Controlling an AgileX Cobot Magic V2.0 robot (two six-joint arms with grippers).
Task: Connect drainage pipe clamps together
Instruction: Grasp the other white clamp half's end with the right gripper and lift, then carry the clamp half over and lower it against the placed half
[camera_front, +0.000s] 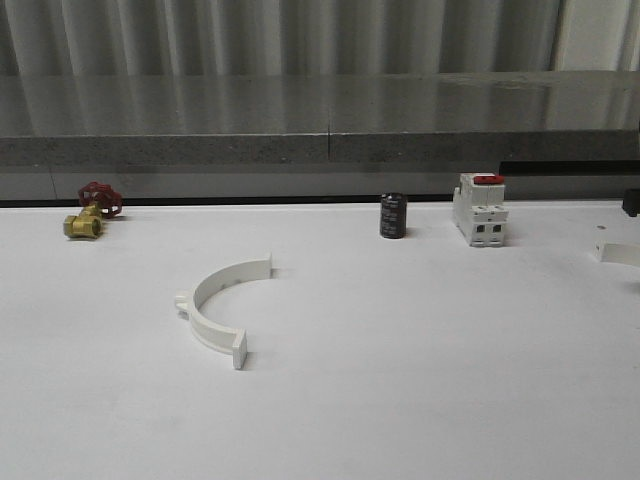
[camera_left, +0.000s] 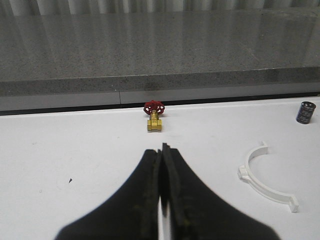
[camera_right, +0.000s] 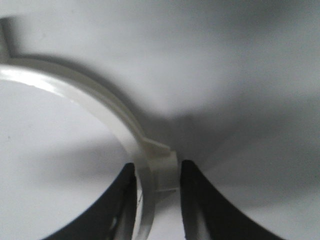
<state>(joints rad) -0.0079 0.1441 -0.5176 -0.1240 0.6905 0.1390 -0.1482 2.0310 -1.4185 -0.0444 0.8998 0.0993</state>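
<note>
One white drainage pipe clamp (camera_front: 200, 305) lies on the white table left of centre, its open side facing right; it also shows as the same half-ring (camera_left: 245, 173) in the left wrist view. My left gripper (camera_left: 162, 150) hovers over bare table to the left of it, shut and holding nothing. At the far right edge of the table I see the flat end of the second clamp (camera_front: 618, 252). In the right wrist view my right gripper (camera_right: 157, 165) straddles that clamp's band (camera_right: 100, 97) at its small outer lug (camera_right: 162, 167), fingers pressed close on both sides.
A brass valve with a red handwheel (camera_front: 90, 212) stands at the back left. A black cylinder (camera_front: 393, 216) and a white breaker with a red switch (camera_front: 479, 208) stand at the back right. A grey stone ledge (camera_front: 320, 120) runs behind the table.
</note>
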